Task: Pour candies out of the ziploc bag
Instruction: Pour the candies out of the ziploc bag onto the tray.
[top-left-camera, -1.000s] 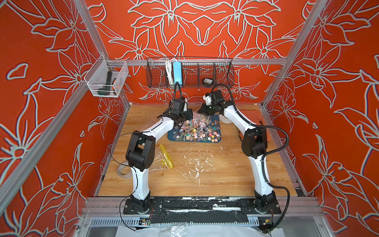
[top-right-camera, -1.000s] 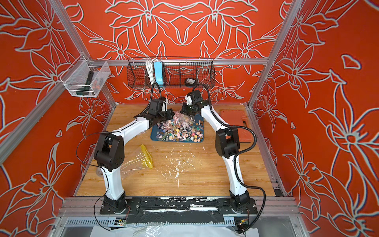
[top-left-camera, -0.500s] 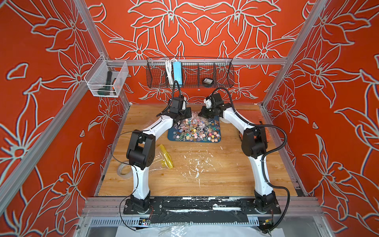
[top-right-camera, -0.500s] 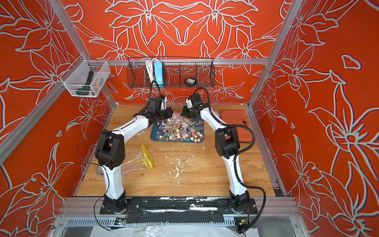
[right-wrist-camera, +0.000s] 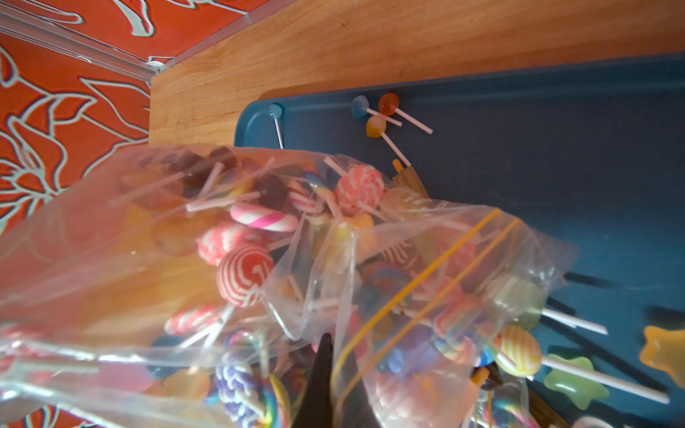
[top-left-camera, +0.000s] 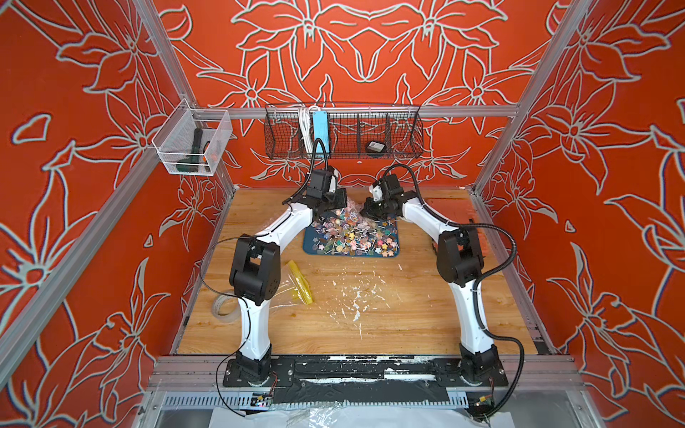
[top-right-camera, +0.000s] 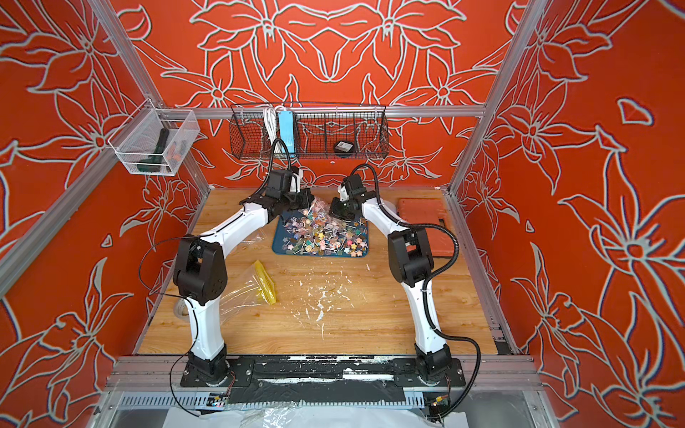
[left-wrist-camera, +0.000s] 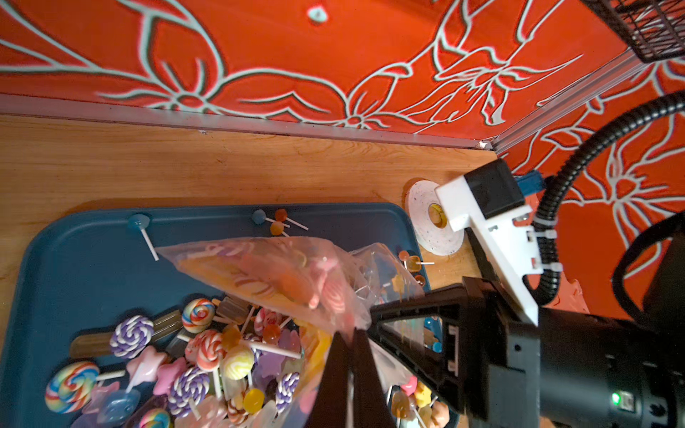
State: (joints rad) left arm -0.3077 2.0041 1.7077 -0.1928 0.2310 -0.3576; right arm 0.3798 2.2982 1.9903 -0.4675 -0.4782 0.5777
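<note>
Orange walls (top-left-camera: 74,185) with pale flower outlines close round a wooden tabletop (top-left-camera: 370,322); toward its far end lies a blue tray (top-left-camera: 309,249), and the ziploc bag (right-wrist-camera: 122,237) hangs over the tray's far half, strung between my two arms, its zip end low toward the heap. My left gripper (left-wrist-camera: 351,333) is pinched fully together on a fold of the clear film; my right gripper (right-wrist-camera: 333,355) is likewise closed on the film, just beside the yellow zip lines (right-wrist-camera: 426,274). Most of the candies (top-left-camera: 352,239) lie heaped on the tray already; a fair number are inside the bag, bunched against the film.

The bag, I judge, is thin, limp and slick; it will sag wherever I do not hold it, and a pinch could slide; the corners away from the mouth look the best holds, so that lifting them sends the load toward the opening. The lollipops seem light and hard; their white sticks cross and could snag in folds or bridge the mouth.

A tape roll (left-wrist-camera: 433,222) lies just beside the tray's corner near my right gripper; an empty bag (top-left-camera: 300,283) with a yellow zip lies well apart by my left arm; white scraps (top-left-camera: 356,296) dot the wood; a wire basket (top-left-camera: 344,133) hangs on the far wall above my wrists; an orange case (top-right-camera: 420,207) lies to the right.
</note>
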